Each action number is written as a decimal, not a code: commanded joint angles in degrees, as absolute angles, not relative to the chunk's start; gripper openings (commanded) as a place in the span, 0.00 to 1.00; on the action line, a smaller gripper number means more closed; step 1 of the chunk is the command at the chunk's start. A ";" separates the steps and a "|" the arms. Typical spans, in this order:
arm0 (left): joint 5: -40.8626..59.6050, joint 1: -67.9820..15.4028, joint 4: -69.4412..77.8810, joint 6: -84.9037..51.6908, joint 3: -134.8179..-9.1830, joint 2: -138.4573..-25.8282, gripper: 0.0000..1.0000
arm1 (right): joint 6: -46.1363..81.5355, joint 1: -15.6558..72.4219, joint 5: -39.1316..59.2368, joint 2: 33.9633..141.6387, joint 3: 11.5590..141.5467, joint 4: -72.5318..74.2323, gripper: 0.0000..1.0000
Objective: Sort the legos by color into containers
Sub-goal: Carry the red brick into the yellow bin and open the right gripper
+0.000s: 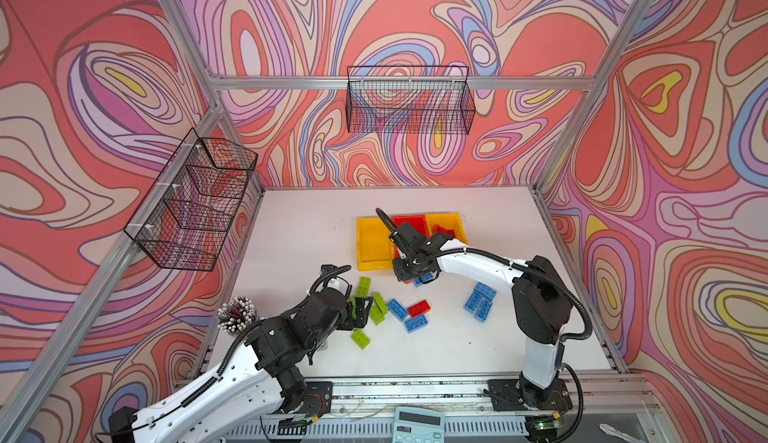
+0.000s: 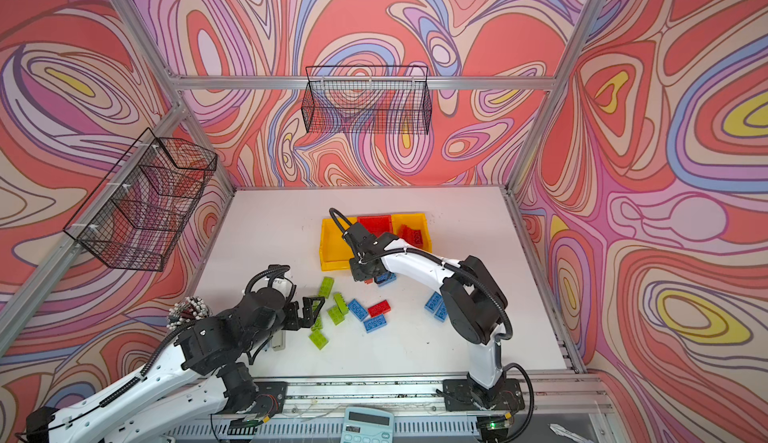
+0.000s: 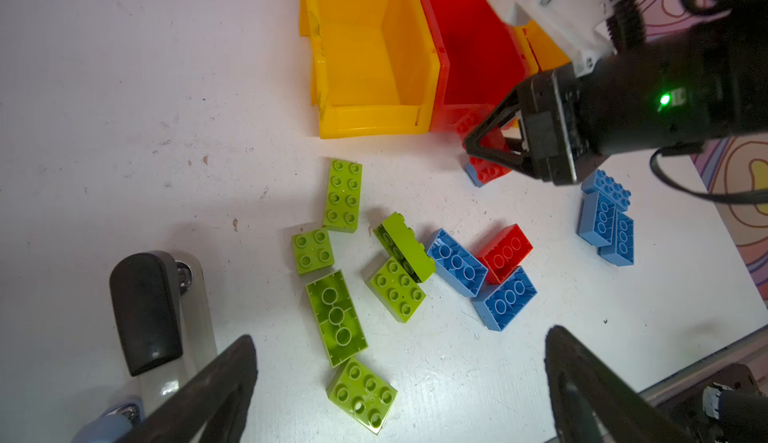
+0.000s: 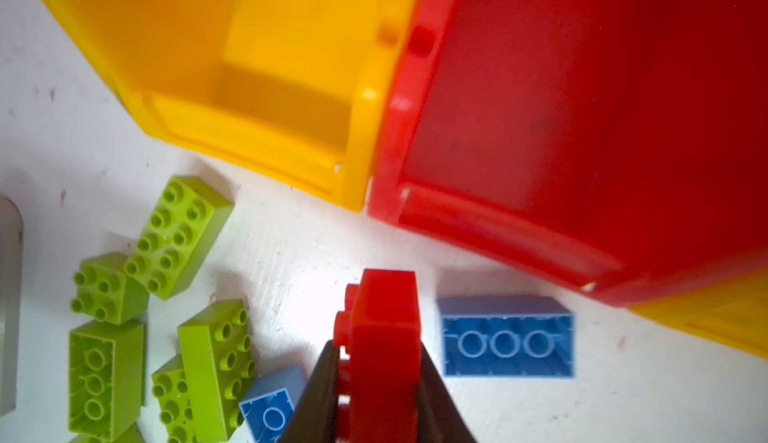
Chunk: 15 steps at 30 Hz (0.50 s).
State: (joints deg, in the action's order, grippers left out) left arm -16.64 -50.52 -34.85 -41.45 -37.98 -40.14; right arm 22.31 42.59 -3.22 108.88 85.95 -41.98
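While right gripper (image 4: 380, 349) clamps red lego (image 4: 384, 312) between its jaws, left gripper (image 3: 401, 337) wide, empty.

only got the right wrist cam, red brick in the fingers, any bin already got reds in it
Observer: Yes. In both top views the yellow bin right of the red bin holds red bricks, the colour of your held red brick.
Operator: any more reds loose on the table
Observer: One loose red brick lies mid-table beside two blue bricks.
Operator: and the left arm
Observer: The left arm's fingers are wide open and empty, by the green bricks.
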 commanded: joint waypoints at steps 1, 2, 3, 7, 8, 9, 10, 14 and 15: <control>-18.19 -50.19 -31.66 -37.48 -40.65 -43.33 1.00 | 20.32 36.41 -4.64 105.48 89.72 -45.62 0.18; -18.11 -50.24 -30.81 -36.67 -41.30 -44.71 1.00 | 19.52 34.43 -4.65 105.54 90.69 -46.30 0.18; -17.94 -50.20 -30.13 -35.91 -41.92 -46.04 1.00 | 18.82 32.75 -4.81 105.64 91.57 -46.68 0.18; -16.67 -49.86 -26.72 -32.69 -45.83 -52.80 1.00 | 16.49 25.58 -4.39 107.43 94.29 -46.73 0.18; -16.12 -49.64 -25.99 -31.84 -47.17 -54.75 1.00 | 16.16 23.97 -4.39 107.98 94.54 -46.16 0.19; -15.81 -49.53 -25.59 -30.92 -48.29 -56.40 1.00 | 16.09 22.64 -4.08 108.56 94.78 -45.75 0.19; -15.62 -49.36 -25.36 -30.21 -49.81 -58.27 1.00 | 16.08 21.11 -3.22 109.33 95.11 -45.30 0.19; -12.86 -47.49 -25.47 -28.41 -55.35 -64.02 1.00 | 16.17 17.48 -1.06 112.73 97.12 -44.65 0.20; -11.99 -46.92 -25.41 -28.24 -56.48 -65.26 1.00 | 16.01 16.95 -0.77 113.84 97.96 -44.73 0.21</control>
State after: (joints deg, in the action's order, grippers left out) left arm -14.26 -48.18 -26.76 -30.83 -53.58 -63.29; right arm 17.26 17.63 -2.68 110.87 96.23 -44.23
